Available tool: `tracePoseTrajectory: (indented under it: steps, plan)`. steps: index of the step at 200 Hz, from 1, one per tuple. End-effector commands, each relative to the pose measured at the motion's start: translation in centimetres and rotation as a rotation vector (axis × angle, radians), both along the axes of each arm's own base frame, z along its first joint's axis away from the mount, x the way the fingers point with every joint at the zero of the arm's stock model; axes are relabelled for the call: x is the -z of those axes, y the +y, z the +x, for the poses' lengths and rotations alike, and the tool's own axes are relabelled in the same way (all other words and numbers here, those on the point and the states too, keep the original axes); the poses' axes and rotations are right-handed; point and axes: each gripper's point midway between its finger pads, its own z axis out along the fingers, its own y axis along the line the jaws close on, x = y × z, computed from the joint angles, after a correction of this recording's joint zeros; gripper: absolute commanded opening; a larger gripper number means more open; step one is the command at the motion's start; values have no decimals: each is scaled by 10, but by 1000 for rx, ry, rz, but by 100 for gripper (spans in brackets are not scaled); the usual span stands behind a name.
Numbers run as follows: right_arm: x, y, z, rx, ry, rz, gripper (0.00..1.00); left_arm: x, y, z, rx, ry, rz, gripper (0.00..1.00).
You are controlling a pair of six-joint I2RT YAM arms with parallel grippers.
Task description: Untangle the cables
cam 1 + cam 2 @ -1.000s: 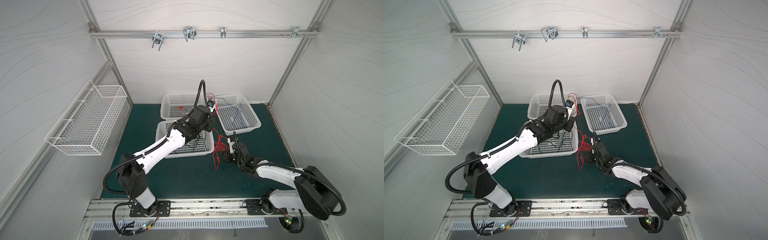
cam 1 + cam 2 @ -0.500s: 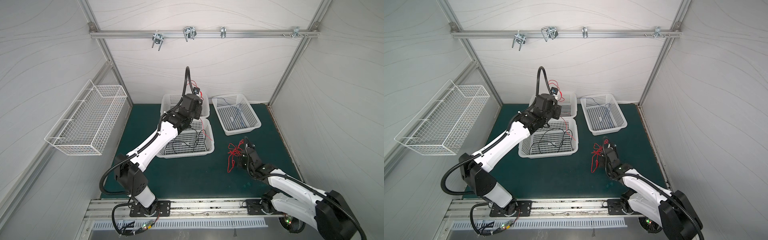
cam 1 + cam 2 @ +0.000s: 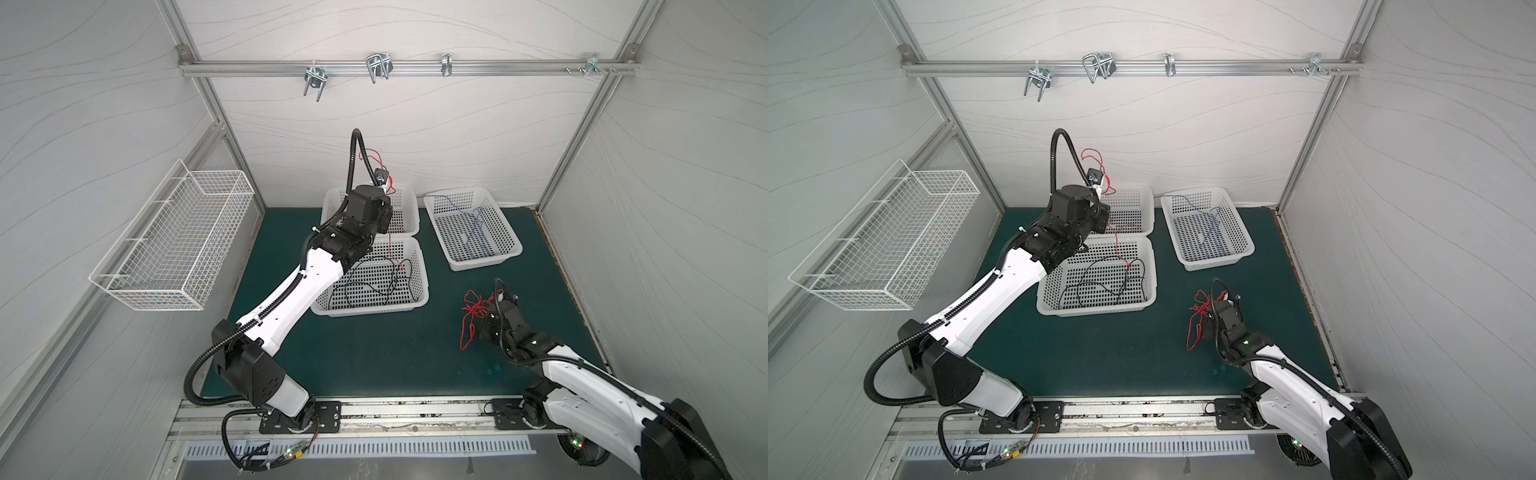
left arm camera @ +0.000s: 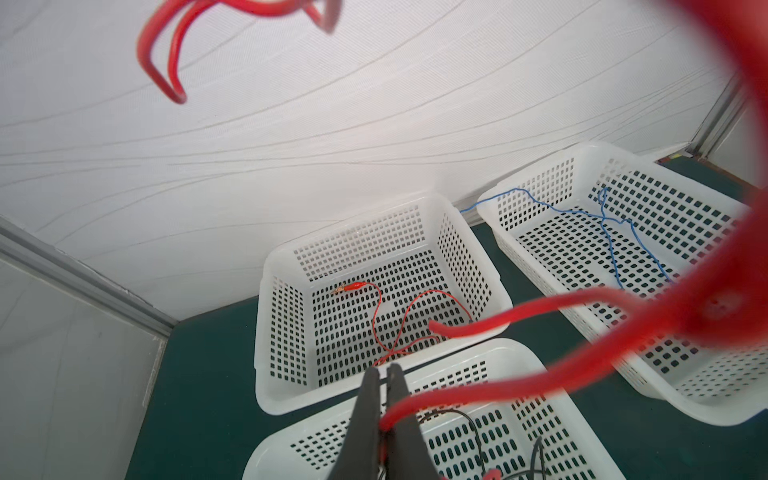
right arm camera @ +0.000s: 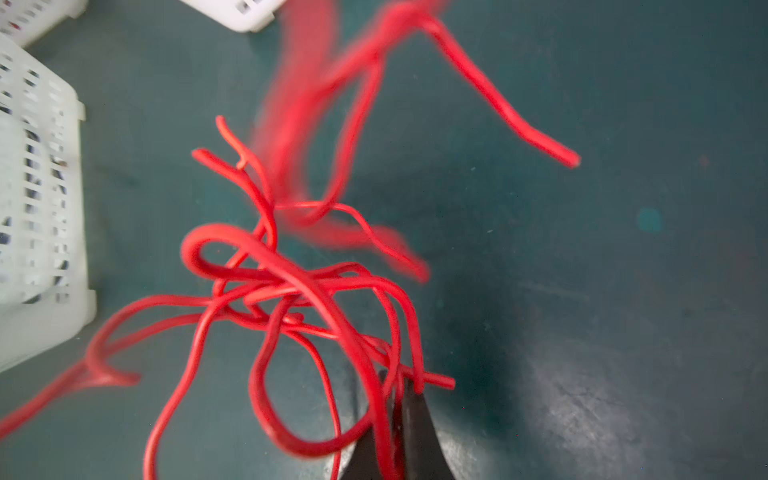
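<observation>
1. The left gripper (image 4: 383, 370) has its jaws pressed together, pinching one red cable (image 4: 457, 392). It holds it above the back edge of the front basket (image 3: 374, 311).
2. That red cable is bright, smooth, thin and kinked. One length curls up behind the gripper towards the back wall. Another hangs down into the front basket, with its tip among the black cables (image 4: 477, 436). Whether the tip touches the basket floor cannot be told.
3. The right gripper (image 5: 395, 386) is clamped on a red tangle (image 5: 291, 299). The tangle is to the right of the front basket, near its front right corner, over the mat (image 3: 374, 353).
4. The red tangle is several bright strands knotted into tight loops close to the fingertips, with loose ends sticking out. One long loop dangles below the knot. Some strands are blurred in the right wrist view. Whether the loop reaches the mat cannot be told.
5. The black cables are thin and lie in loose open curves on the floor of the front basket.
6. The rear basket (image 4: 261, 332), just behind the front basket, holds a second red cable (image 4: 355, 286). It lies in a crossed loop and has a red clip at one end.
7. The third basket (image 3: 486, 262) stands apart, to the right of and behind the front basket. It holds the blue cables (image 4: 602, 216), which are thin and wavy. One end trails over its back rim.
</observation>
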Motion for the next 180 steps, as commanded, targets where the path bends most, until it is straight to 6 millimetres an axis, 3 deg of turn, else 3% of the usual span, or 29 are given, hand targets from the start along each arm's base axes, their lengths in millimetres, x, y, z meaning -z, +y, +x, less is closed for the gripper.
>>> tracePoseTrajectory:
  steps: [1,26,55,113,126,132,180]
  plan:
    - [-7,11,6,-14,-16,20,0,-24,-1,13,14,-137,82,0]
    - [-4,17,7,-23,-7,15,0,-28,16,32,-69,-155,95,0]
    - [-2,22,9,-35,4,12,0,-22,33,54,-167,-107,-83,0]
    - [-2,36,16,-78,20,-20,0,18,42,85,-385,11,-345,0]
    - [-2,39,17,-91,21,-24,0,35,41,91,-412,44,-364,0]
    - [-1,40,18,-93,23,-26,0,29,42,95,-423,34,-393,0]
    - [2,46,19,-109,29,-31,0,68,55,116,-526,89,-452,0]
